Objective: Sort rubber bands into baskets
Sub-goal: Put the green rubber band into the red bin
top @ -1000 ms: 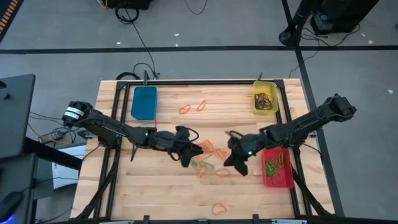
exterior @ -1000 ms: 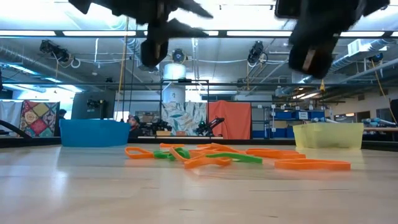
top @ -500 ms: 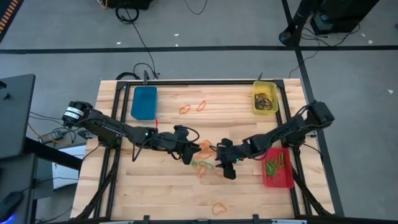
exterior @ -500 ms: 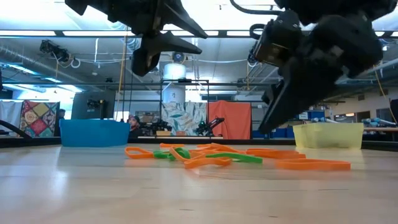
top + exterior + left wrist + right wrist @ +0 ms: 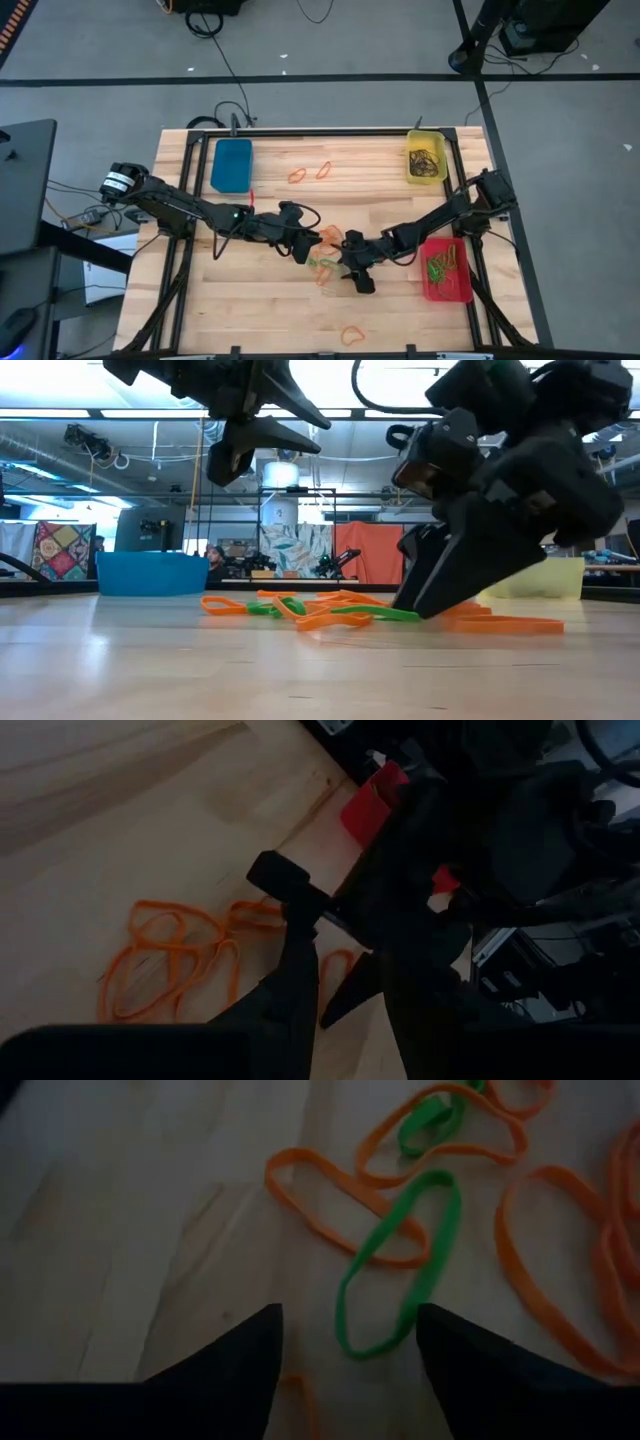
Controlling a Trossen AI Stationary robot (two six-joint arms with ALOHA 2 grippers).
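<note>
A pile of orange and green rubber bands [image 5: 328,262] lies flat on the middle of the wooden table. My right gripper [image 5: 350,272] is open and tipped down at the pile's right side. Its two fingers stand on either side of the near end of a green band [image 5: 400,1260]. My left gripper [image 5: 306,246] hangs open above the pile's left side, high over the table in the low view [image 5: 285,428], with nothing between its fingers. The blue basket [image 5: 232,165] stands far left, the yellow basket [image 5: 425,158] far right, and the red basket [image 5: 446,270] at the right. My right gripper comes slanting down from the table's right, and its fingertips [image 5: 420,605] reach table level beside the green band [image 5: 385,615]. I cannot tell whether they touch the band or the table.
Two orange bands [image 5: 310,173] lie apart between the blue and yellow baskets, and another [image 5: 352,333] lies near the front edge. Dark bands fill the yellow basket; green and orange ones lie in the red basket. Bare wood spreads at the near left.
My right gripper has moved from beside the red basket toward the table's left, come down to the pile's right side and tipped its fingers onto the table, spreading them wider. The bands have kept their places.
</note>
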